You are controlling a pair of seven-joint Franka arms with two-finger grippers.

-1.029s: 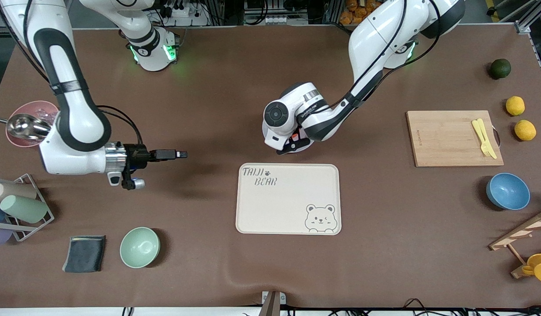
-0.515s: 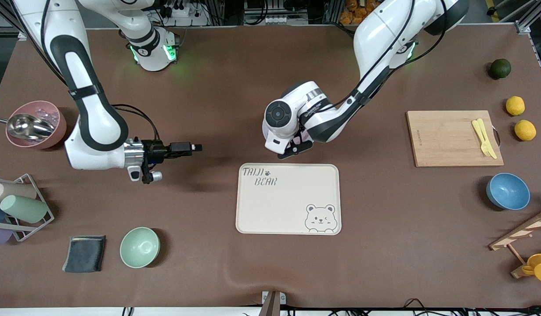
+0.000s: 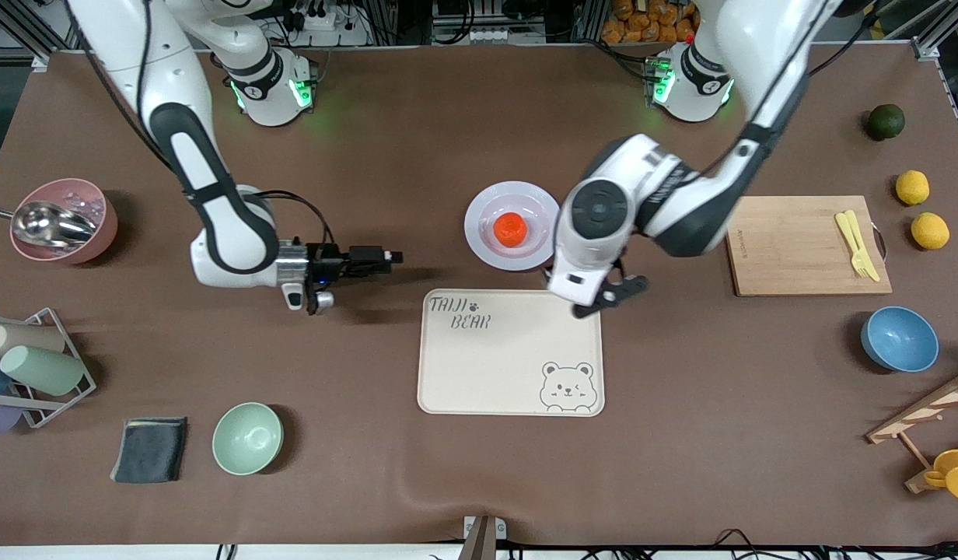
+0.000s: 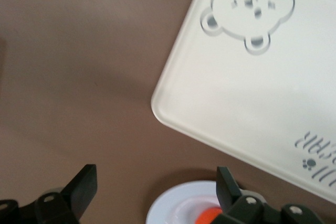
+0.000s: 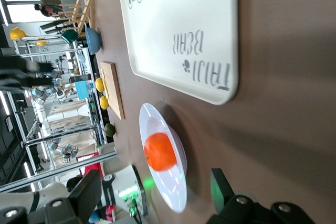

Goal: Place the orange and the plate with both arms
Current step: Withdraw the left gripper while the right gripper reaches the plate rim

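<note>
The pale plate (image 3: 483, 211) lies on the brown table, farther from the front camera than the cream tray. The orange (image 3: 511, 229) sits in its middle. My left gripper (image 3: 610, 298) hangs open and holds nothing, over the tray's corner beside the plate, toward the left arm's end. In the left wrist view the plate (image 4: 170, 207) and a sliver of orange (image 4: 210, 216) show between the fingers. My right gripper (image 3: 392, 256) is open, low over the table, pointing at the plate from the right arm's end. The right wrist view shows the plate (image 5: 174, 188) and the orange (image 5: 159, 151) ahead of it.
The cream bear tray (image 3: 510, 365) lies just nearer the camera than the plate. A cutting board (image 3: 790, 249) with a yellow fork, a blue bowl (image 3: 899, 339), two lemons and a dark green fruit are toward the left arm's end. A pink bowl (image 3: 98, 225), cup rack, cloth and green bowl (image 3: 247, 438) are toward the right arm's end.
The left gripper opened, left the orange on the plate and moved off toward its own end, uncovering both. The right arm slid toward the plate.
</note>
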